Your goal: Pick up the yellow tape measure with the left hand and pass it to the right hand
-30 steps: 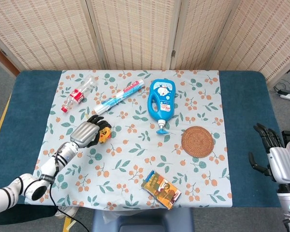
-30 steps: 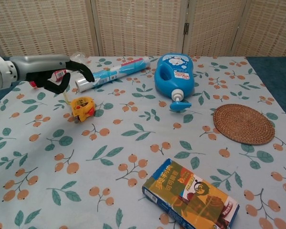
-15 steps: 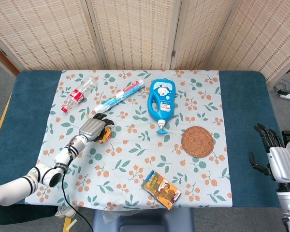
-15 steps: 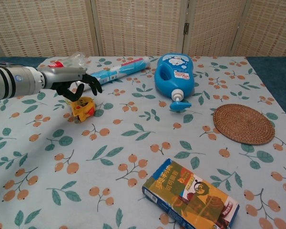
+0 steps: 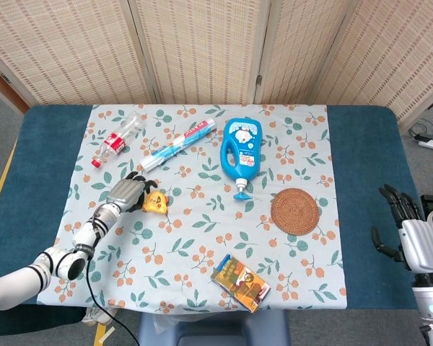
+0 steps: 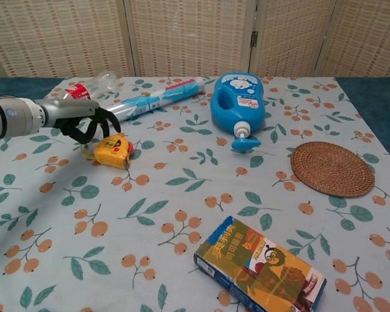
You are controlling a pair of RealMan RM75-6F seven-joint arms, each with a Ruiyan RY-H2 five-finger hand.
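The yellow tape measure (image 5: 156, 203) (image 6: 112, 151) lies on the flowered cloth at the left side of the table. My left hand (image 5: 125, 192) (image 6: 83, 123) hovers just to its left and behind it, fingers curved and apart, their tips above the tape's far-left corner. Nothing is gripped in it; I cannot tell whether a fingertip touches the tape. My right hand (image 5: 405, 234) stays far to the right over the blue table edge, fingers spread and empty. The chest view does not show it.
Behind the tape lie a rolled blue-and-white tube (image 5: 177, 144) (image 6: 156, 99) and a clear plastic bottle (image 5: 117, 139) (image 6: 84, 88). A blue detergent bottle (image 5: 240, 151) (image 6: 238, 101), a woven coaster (image 5: 294, 210) (image 6: 332, 168) and a snack box (image 5: 239, 282) (image 6: 260, 268) lie further right.
My left hand has come down to just beside the tape measure. The tape has turned but is still in about the same place.
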